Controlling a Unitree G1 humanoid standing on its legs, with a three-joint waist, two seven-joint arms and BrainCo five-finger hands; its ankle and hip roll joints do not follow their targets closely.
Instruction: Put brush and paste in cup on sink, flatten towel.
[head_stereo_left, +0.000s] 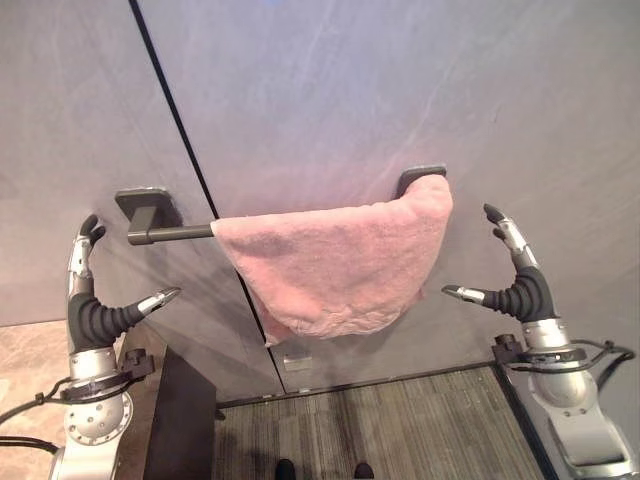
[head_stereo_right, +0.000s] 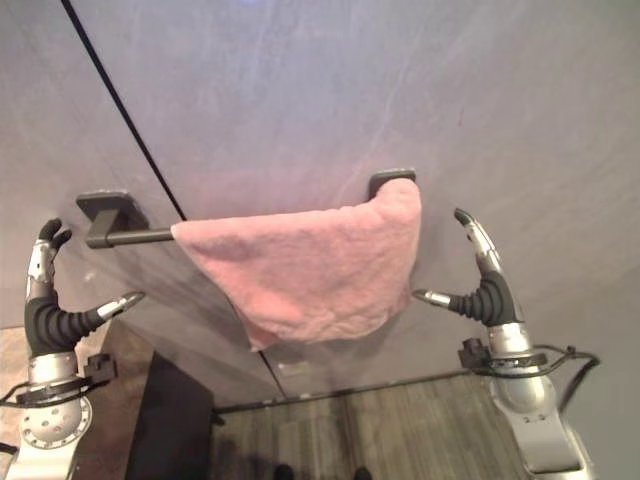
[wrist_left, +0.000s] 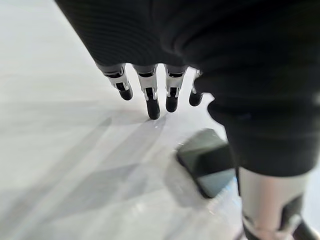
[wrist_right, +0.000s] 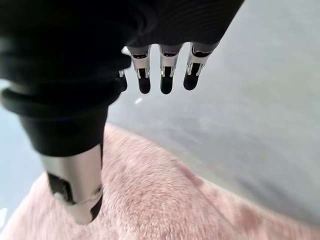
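Observation:
A pink towel (head_stereo_left: 340, 265) hangs bunched over the right part of a dark wall rail (head_stereo_left: 170, 234), sagging to a rounded point at its lower left. The rail's left bracket (head_stereo_left: 145, 203) is bare; the right bracket (head_stereo_left: 422, 177) is half covered by cloth. My left hand (head_stereo_left: 92, 310) is raised left of the towel, below the left bracket, fingers straight and thumb out, holding nothing. My right hand (head_stereo_left: 522, 285) is raised just right of the towel's edge, open too, thumb pointing at the cloth without touching it. The right wrist view shows the towel (wrist_right: 165, 200) close under the thumb.
The grey wall (head_stereo_left: 330, 90) has a dark vertical seam (head_stereo_left: 185, 140) running down behind the rail. A dark cabinet edge (head_stereo_left: 180, 420) stands at the lower left, with striped flooring (head_stereo_left: 390, 425) below the towel.

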